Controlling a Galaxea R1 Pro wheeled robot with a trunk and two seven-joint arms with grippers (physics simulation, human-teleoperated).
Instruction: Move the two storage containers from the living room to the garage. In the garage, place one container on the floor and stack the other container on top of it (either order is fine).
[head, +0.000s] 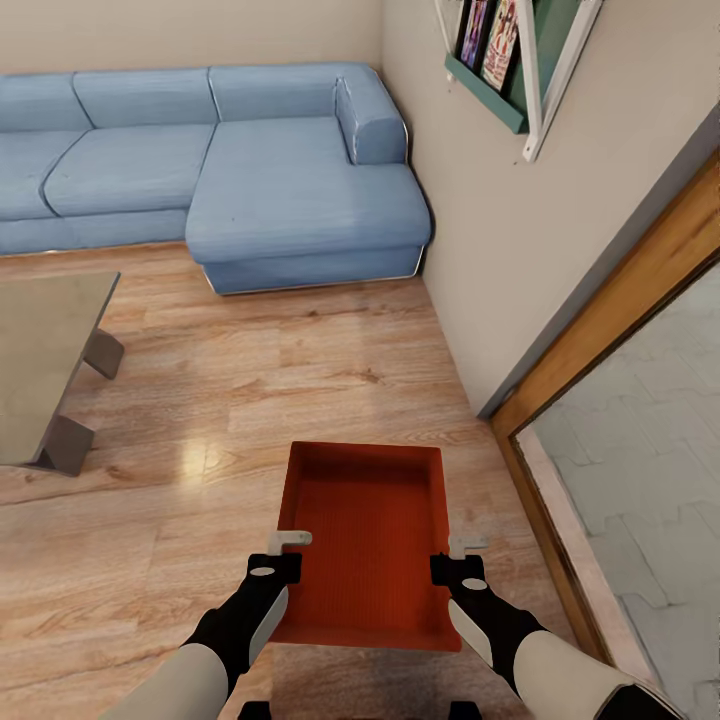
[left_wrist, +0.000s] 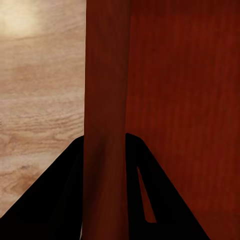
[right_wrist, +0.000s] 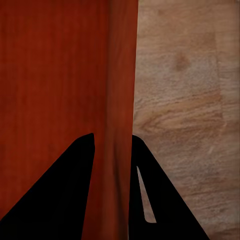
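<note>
An orange-red storage container (head: 366, 535) hangs above the light wood planks of the living room, held level between both arms. My left gripper (head: 286, 548) is shut on its left wall (left_wrist: 106, 100), one finger on each side of the wall. My right gripper (head: 458, 553) is shut on its right wall (right_wrist: 120, 100) in the same way. In both wrist views the black fingers straddle the thin wall, with plank floor on the outer side and the tray's ribbed bottom on the inner side.
A blue sectional sofa (head: 250, 170) fills the far corner. A grey low table (head: 45, 360) stands at the left. At the right runs a wood-framed glass door (head: 620, 400) along the wall, with a green wall shelf (head: 500, 60) above. Plank floor lies open ahead.
</note>
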